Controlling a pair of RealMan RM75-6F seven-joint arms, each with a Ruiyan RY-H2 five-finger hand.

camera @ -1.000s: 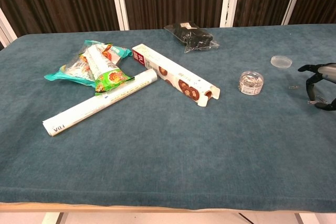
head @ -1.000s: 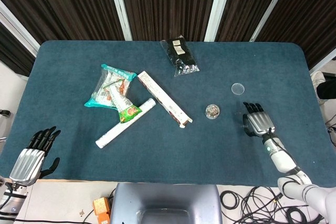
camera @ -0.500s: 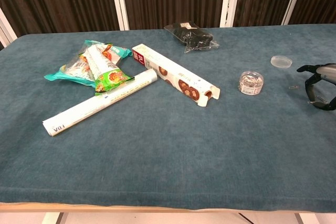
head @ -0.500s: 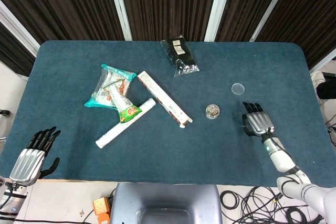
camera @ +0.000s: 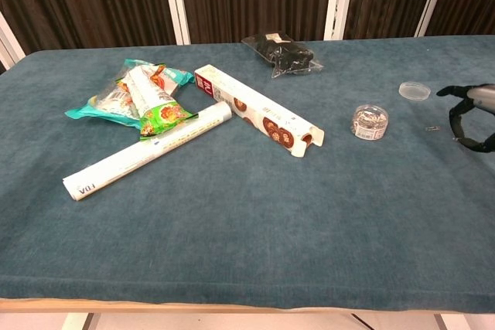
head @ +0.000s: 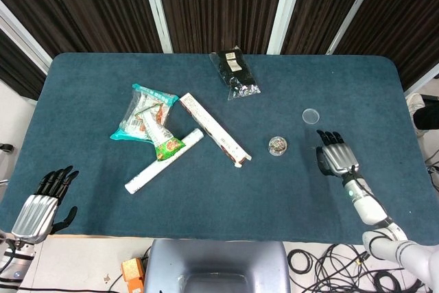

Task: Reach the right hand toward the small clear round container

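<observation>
Right hand [head: 335, 158] palm-down above table, fingers spread, empty, right of small clear round container [head: 277, 145]

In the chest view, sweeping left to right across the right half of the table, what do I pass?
Long white box with brown round prints → black-filled clear bag → small clear round container → flat clear round lid → right hand.

dark teal table cloth [head: 103, 87], white paper roll [head: 163, 160], green snack packet [head: 167, 145], black bag [head: 234, 73], silver-and-black right hand [head: 335, 159]
</observation>
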